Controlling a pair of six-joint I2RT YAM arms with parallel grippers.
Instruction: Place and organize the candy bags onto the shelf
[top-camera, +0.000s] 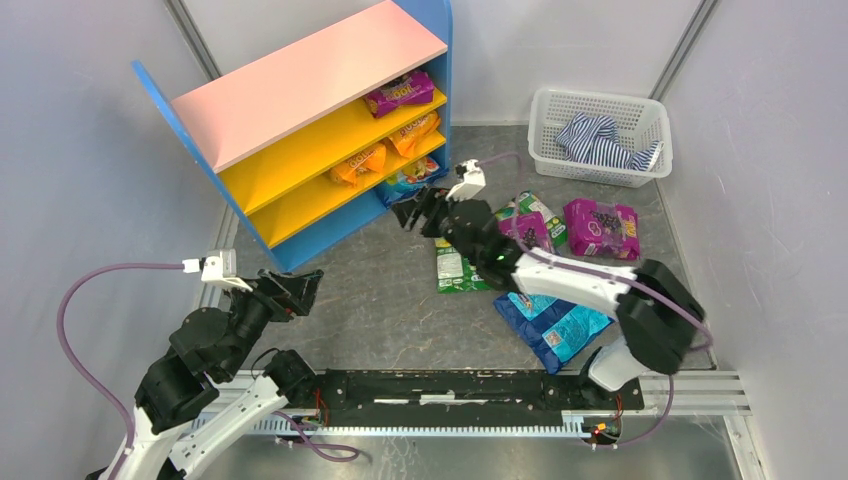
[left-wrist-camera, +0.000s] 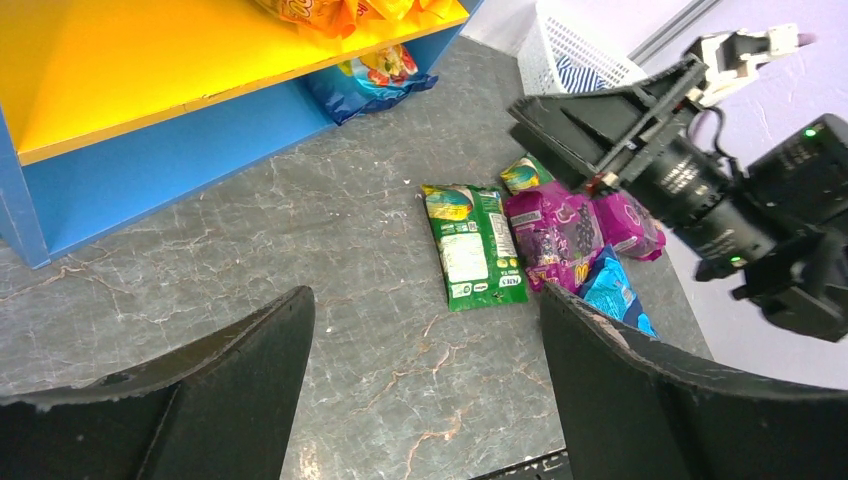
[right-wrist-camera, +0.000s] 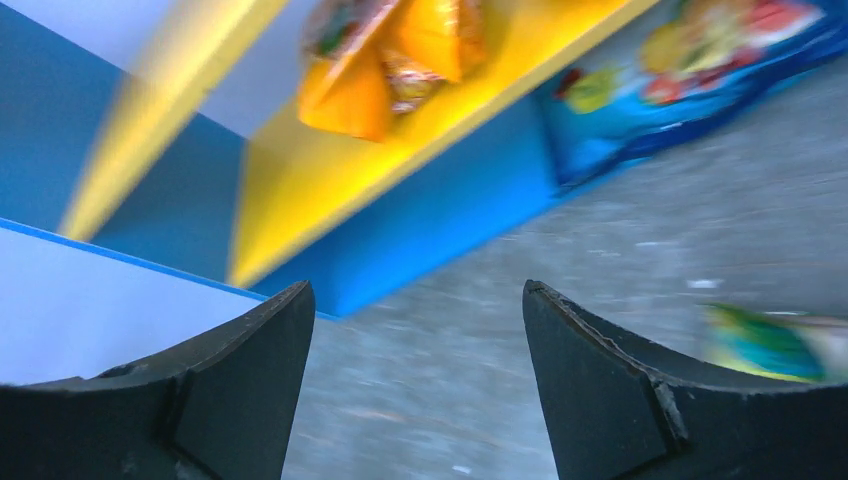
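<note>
Top external view: the shelf (top-camera: 300, 90) stands at the far left of the table (top-camera: 380, 310), turned at an angle to the arms. 4 candy bags lie in it, all toward its right end:
- 1 shelved purple bag (top-camera: 400, 95) is on the upper yellow board.
- 2 orange bags (top-camera: 415, 130) are on the middle board.
- 1 shelved blue bag (top-camera: 412, 178) is in the bottom compartment, its lower edge partly covered by the right gripper (top-camera: 415, 213).

5 more bags lie loose on the table:
- A green bag (top-camera: 452, 268) lies flat near the middle.
- A second green bag (top-camera: 545, 210) has only its far end showing.
- A purple bag (top-camera: 527, 228) is largely hidden under the right arm.
- A clear-lying purple bag (top-camera: 600, 228) lies to the right of it.
- A loose blue bag (top-camera: 555, 325) has its far edge partly covered by the right forearm.

The print on all the bags is too small to read.

The right gripper hovers just in front of the shelf's bottom compartment. The right wrist view is motion-blurred, yet both fingers (right-wrist-camera: 230, 390) show spread wide with only bare table between them.

The left gripper (top-camera: 300, 290) hangs near the shelf's near corner, well apart from every bag. The left wrist view shows its fingers (left-wrist-camera: 240, 390) wide apart and gripping nothing.

A white mesh basket (top-camera: 545, 130) at the far right holds a striped cloth (top-camera: 600, 140).
</note>
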